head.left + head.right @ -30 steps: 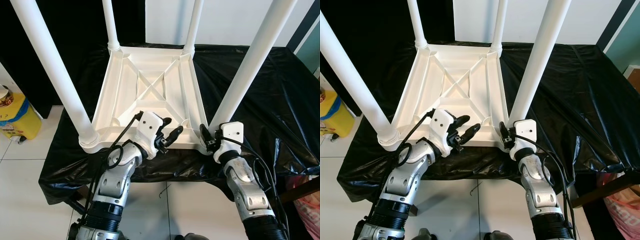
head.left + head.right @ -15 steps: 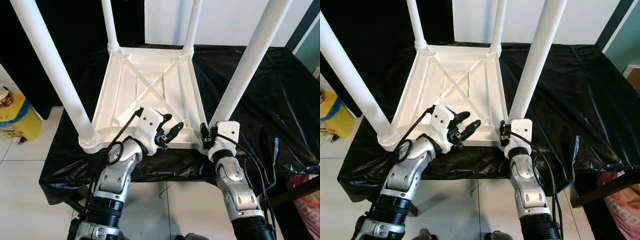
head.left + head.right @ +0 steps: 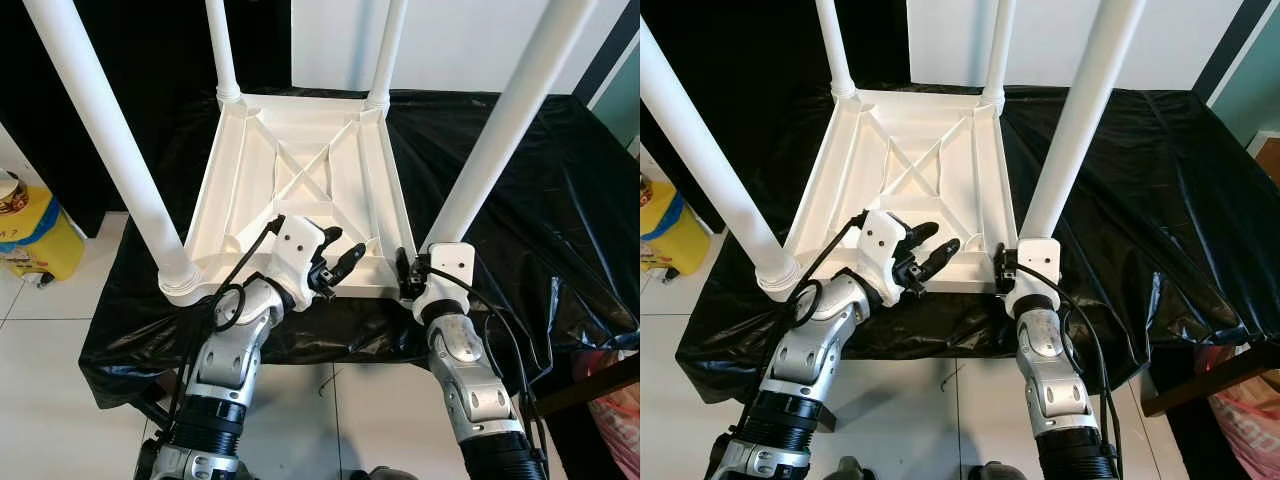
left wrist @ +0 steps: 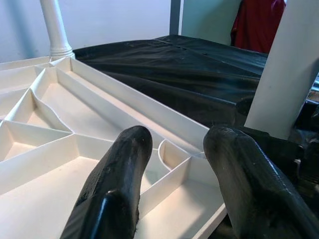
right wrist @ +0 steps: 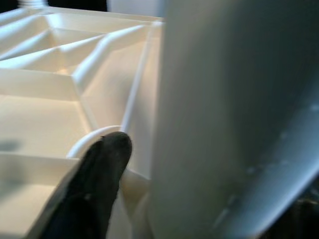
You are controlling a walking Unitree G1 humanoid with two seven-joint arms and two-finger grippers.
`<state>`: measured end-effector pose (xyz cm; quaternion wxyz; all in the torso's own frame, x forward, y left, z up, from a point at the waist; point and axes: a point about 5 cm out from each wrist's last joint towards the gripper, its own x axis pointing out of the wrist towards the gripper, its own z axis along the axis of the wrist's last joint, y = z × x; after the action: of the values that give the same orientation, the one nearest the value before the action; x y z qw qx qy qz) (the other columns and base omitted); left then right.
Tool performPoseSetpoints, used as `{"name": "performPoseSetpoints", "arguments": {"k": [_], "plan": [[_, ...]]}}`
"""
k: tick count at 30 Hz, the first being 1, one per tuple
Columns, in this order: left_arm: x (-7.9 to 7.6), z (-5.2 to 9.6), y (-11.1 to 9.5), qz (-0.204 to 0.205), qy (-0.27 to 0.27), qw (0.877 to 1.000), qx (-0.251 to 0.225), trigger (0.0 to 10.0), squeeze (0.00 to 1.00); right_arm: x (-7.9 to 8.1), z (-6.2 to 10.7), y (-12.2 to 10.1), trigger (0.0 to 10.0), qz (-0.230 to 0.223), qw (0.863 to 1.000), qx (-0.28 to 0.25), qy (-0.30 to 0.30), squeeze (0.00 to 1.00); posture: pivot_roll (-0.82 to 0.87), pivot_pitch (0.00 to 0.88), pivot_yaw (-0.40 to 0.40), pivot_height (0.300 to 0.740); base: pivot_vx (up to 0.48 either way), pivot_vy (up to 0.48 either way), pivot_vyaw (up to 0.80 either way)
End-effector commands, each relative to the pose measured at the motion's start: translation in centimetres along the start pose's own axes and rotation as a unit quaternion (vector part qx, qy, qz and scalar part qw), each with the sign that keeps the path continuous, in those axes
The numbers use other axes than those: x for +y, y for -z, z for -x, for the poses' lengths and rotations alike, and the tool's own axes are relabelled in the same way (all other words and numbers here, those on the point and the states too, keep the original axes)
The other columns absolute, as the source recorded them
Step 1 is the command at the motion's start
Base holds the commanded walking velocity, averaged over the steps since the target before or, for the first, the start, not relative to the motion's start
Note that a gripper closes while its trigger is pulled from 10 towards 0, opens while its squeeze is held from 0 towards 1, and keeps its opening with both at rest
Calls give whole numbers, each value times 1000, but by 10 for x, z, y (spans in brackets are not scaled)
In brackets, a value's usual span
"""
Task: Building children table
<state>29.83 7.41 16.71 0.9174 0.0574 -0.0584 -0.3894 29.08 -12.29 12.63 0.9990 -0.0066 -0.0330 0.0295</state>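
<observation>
On black cloth (image 3: 560,170), the leg (image 3: 490,150) is now at the open right gripper (image 3: 408,275); left gripper (image 3: 338,265) is kept wide.

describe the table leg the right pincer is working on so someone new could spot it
On the black-draped bench a white children's table lies upside down, four white legs pointing up. Go to the corner nearest the robot on its right side: that leg rises from there. It alone has the right pincer at its base; the left pincer hovers open over the ribbed underside.
</observation>
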Motion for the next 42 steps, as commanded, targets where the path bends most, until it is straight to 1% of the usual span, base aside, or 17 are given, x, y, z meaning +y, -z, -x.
{"name": "performPoseSetpoints", "arguments": {"k": [1,5,6,7,9,12,15,17,19,23,24,25,26,35,36,37,42], "plan": [[4,1,1,6,-50,999,1,10000,0,1,1,-4,10000,-5,999,-11,-33,0,-2,54,-79,740,0,0,0],[5,1,1,7,-52,999,0,10000,0,-8,3,-6,10000,5,995,-24,-93,0,-4,55,-76,740,0,0,0],[5,1,1,7,-52,999,0,10000,0,-8,3,-6,10000,5,995,-24,-93,0,-4,55,-76,740,0,0,0],[5,0,0,7,-52,999,-1,10000,0,-16,1,-8,10000,11,993,-27,-114,0,-5,57,-72,740,0,0,0],[5,0,0,7,-52,999,-1,10000,0,-16,1,-8,10000,11,993,-27,-114,0,-5,57,-72,740,0,0,0],[6,0,0,6,-53,999,-1,10000,0,-33,-4,-12,10000,23,986,-30,-161,0,-1,61,-67,740,0,0,0],[7,0,-1,6,-53,999,-1,10000,0,-37,-5,-12,10000,29,984,-30,-174,0,-1,61,-67,740,0,0,0],[8,0,-1,5,-53,999,-1,10000,0,-43,-8,-12,10000,39,977,-25,-210,0,4,63,-60,740,0,0,0],[9,1,-2,3,-54,999,0,10000,0,-47,-15,-11,10000,52,963,-11,-265,0,6,63,-57,740,0,0,0],[9,1,-2,2,-54,999,0,10000,0,-47,-22,-8,10000,67,954,0,-291,0,8,60,-56,740,0,0,0],[9,1,-2,1,-54,999,0,10000,0,-45,-25,-6,4235,70,952,4,-298,0,16,60,-61,740,0,0,0],[9,1,-2,1,-54,999,0,10000,0,-45,-25,-6,4235,70,952,4,-298,0,16,60,-61,740,0,0,0],[9,1,-3,1,-55,998,-1,10000,0,-43,-26,-4,0,69,951,9,-301,0,18,60,-64,740,0,0,0],[10,1,-3,1,-59,998,-3,10000,0,-39,-22,6,0,55,952,15,-302,0,11,61,-57,740,0,0,0],[10,1,-4,0,-58,998,-4,10000,0,-38,-23,5,6627,50,954,12,-295,0,9,60,-54,740,0,0,0],[10,0,-5,0,-57,998,-4,10000,0,-36,-25,4,10000,47,957,7,-287,0,6,60,-50,740,0,0,0],[11,-2,-5,0,-55,998,-5,10000,0,-33,-26,4,10000,45,961,3,-272,0,5,61,-48,740,0,0,0]]}}
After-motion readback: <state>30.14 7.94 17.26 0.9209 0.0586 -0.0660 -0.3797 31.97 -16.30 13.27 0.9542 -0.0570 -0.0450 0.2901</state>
